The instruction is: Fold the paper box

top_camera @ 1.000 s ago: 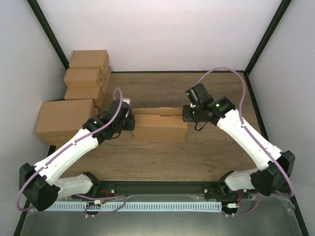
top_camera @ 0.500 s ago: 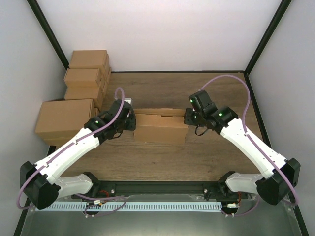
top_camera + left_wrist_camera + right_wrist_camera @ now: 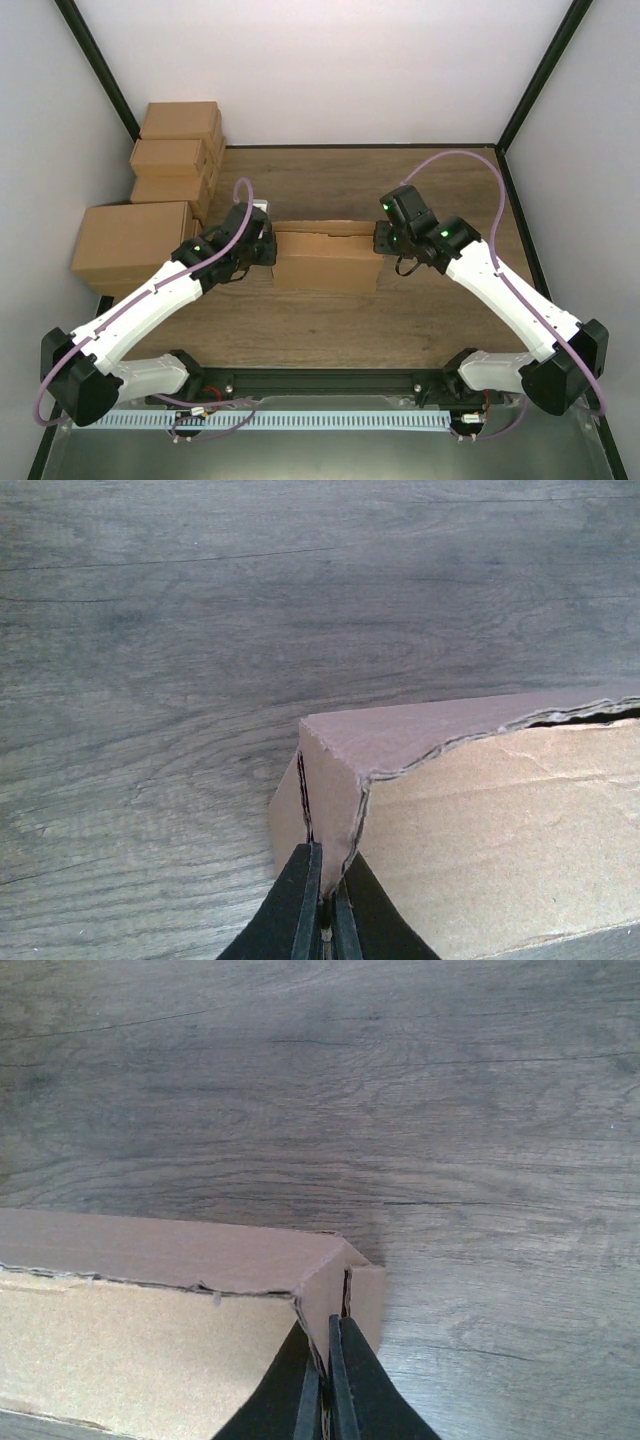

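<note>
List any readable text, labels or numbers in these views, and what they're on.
None readable in any view.
The paper box is plain brown cardboard with no print.
The cartons stacked on the left show only blank faces.

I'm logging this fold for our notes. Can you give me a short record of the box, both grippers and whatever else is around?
paper box: partly folded, lying in the middle of the table
left gripper: shut, pinching the box's left end
right gripper: shut, pinching the box's right end
other items: brown cartons stacked at far left
</note>
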Motion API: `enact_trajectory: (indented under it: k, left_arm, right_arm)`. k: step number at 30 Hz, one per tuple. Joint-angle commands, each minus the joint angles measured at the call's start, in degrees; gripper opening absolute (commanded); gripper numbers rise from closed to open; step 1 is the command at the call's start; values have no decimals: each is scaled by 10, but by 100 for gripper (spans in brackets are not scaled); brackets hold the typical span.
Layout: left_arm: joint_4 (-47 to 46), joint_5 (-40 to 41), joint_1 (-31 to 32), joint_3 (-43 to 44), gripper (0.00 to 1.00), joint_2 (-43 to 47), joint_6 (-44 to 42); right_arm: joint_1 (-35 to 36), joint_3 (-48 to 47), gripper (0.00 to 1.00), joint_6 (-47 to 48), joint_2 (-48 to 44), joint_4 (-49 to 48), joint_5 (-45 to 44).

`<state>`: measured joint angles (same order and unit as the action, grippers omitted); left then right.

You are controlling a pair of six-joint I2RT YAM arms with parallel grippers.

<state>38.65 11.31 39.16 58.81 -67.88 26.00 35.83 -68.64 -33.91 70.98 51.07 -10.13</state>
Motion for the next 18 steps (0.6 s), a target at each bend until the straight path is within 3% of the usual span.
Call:
enact_trajectory:
  k: [1,12,18]
  left_arm:
    - [26,-18,6,-4,4,-6,5]
    - [32,-19,6,-5,4,-4,3]
    - [34,-18,6,-12,4,1,2]
  right_arm:
    - [0,8,1,10,19,69,-22]
    - [9,21,1,5,23,80,-37]
    - [32,21,1,-11,26,111,-92]
